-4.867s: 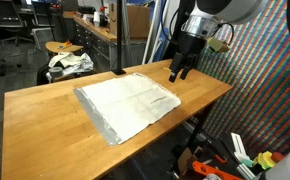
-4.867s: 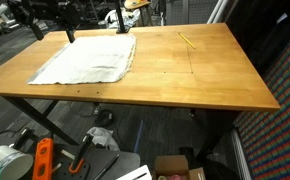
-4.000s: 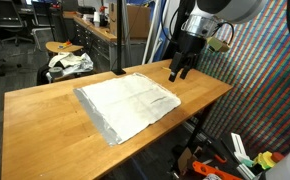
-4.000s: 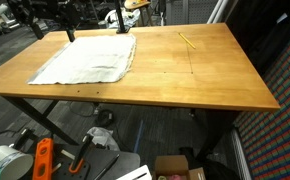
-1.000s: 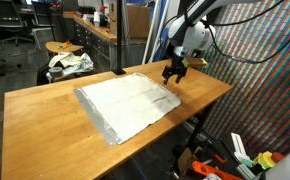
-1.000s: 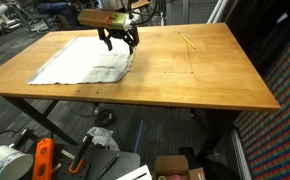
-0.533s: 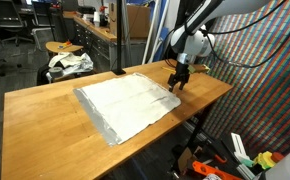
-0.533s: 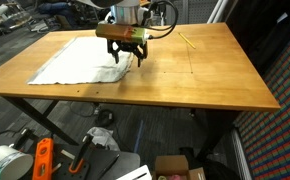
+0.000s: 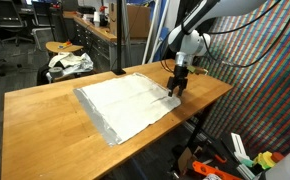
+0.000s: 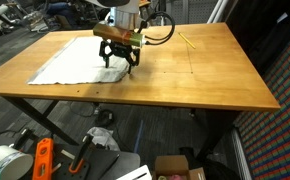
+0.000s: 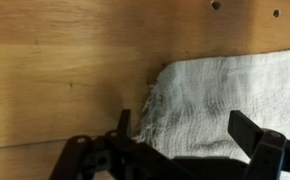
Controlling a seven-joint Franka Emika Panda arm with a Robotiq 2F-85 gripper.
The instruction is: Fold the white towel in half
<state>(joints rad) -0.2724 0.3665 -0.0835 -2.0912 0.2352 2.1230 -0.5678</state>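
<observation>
1. Since the earlier frames the claw has swung in over the table and dropped towards the white towel, at its right-hand corner.
2. The claw is released, jaws spread wide, holding nothing.
3. The towel lies flat on the table. It looks thin, light and limp, so a pinch at the corner should lift it, though it will sag.
4. In the wrist view that corner sits between the jaws; whether they touch it cannot be told.

free: bare tabletop beside white towel | obstacle: thin yellow stick
</observation>
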